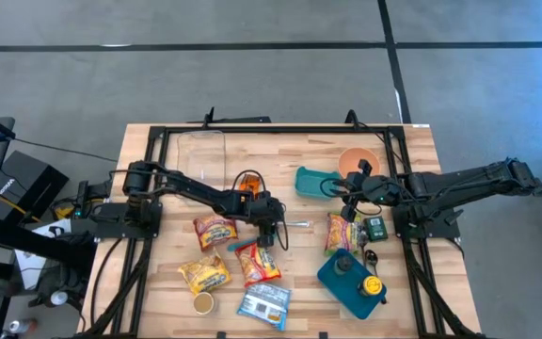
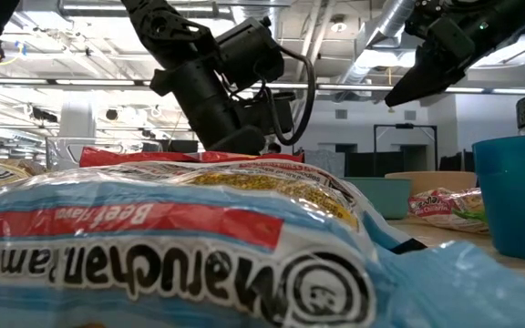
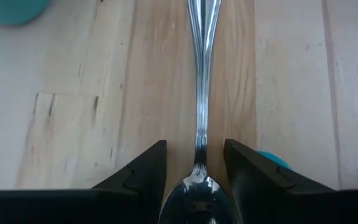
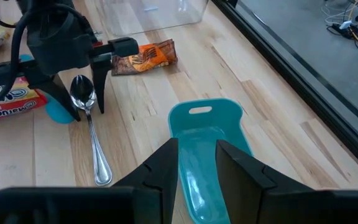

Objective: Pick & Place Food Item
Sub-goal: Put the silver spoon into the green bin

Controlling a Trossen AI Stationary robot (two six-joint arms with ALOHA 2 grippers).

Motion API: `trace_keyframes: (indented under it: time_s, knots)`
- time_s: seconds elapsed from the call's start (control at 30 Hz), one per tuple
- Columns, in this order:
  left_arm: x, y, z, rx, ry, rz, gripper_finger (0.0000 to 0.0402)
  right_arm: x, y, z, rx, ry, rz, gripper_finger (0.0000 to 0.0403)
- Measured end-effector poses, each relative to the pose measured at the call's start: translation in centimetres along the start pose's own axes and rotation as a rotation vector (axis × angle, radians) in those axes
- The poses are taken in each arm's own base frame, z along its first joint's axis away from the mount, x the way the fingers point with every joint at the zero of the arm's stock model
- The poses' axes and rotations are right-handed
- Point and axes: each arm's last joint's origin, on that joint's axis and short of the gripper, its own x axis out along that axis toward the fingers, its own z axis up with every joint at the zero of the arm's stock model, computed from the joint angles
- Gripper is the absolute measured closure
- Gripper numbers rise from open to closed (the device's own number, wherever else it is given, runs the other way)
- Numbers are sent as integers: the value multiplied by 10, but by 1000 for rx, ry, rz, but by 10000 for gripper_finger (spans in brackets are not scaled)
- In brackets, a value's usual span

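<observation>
Straddling a metal spoon on the worktop, the left tool has its fingers spread either side of the bowl. Ramen packets crowd beside it. The right tool, fingers parted, hovers over a teal tray.

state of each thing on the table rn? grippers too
left gripper: open, fingers either side of the spoon's neck, not gripping it.
spoon: lying flat on the table, bowl up.
right gripper: partly open, holding nothing, above the teal tray.
teal tray: empty, resting on the table.
clear tub: empty.
orange snack packet: lying flat, untouched.
</observation>
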Motion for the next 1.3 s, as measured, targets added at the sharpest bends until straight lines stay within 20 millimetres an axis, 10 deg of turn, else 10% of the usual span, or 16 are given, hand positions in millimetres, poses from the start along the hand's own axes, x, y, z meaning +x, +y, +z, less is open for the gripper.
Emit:
trace_keyframes:
  time_s: [0.6,1.3]
  knots:
    - [0,0,0,1,-1,7,387,0,0,0,0,0,0,302]
    - [0,0,1,-1,-12,7,394,0,0,0,0,0,0,302]
